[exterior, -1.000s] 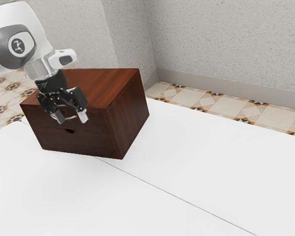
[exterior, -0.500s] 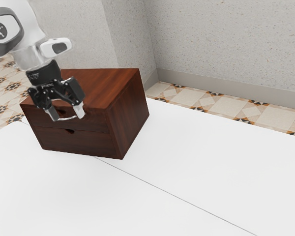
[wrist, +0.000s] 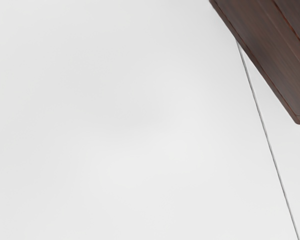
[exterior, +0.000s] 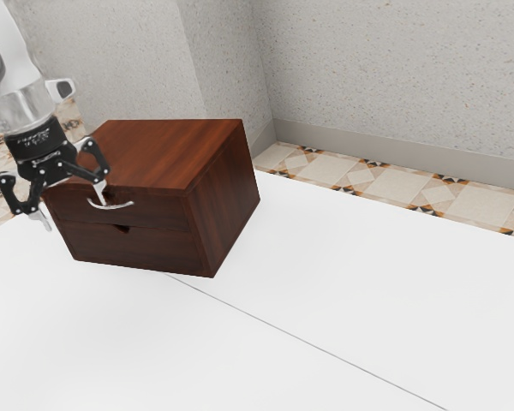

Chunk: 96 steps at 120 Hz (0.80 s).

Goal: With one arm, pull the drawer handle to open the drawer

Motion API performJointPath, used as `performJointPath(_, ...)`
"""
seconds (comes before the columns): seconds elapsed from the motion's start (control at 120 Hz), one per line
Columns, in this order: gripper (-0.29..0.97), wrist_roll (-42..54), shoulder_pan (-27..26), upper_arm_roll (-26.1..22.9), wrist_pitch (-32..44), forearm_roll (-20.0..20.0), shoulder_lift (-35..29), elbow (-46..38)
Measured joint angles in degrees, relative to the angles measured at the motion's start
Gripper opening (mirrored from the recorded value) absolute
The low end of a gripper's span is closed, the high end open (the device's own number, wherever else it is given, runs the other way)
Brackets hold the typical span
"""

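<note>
At the front of the brown box [exterior: 167,150] | gripper [exterior: 71,211] has slid sideways to the box front's end nearest the arm, fingers wide, holding nothing | handle [exterior: 111,205] on the top drawer [exterior: 154,214] now shows, one finger just beside it | drawer looks shut, pull not begun

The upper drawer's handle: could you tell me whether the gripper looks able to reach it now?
Probably yes: the open gripper hangs before the drawer, one finger beside the handle, with nothing between them; a small shift toward the exterior view's right should centre it.
</note>
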Motion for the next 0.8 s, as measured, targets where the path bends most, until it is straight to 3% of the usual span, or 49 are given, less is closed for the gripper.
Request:
performJointPath(0.317, 0.60, -20.88, 16.46, -12.32, 16.68, 3.94, -8.00, -14.51)
performJointPath(0.492, 0.59, -30.19, 17.06, -13.63, 25.70, 6.50, -5.56, -16.68)
performJointPath(0.8, 0.55, -41.02, 17.28, -13.68, 35.60, 7.30, 0.50, -16.64)
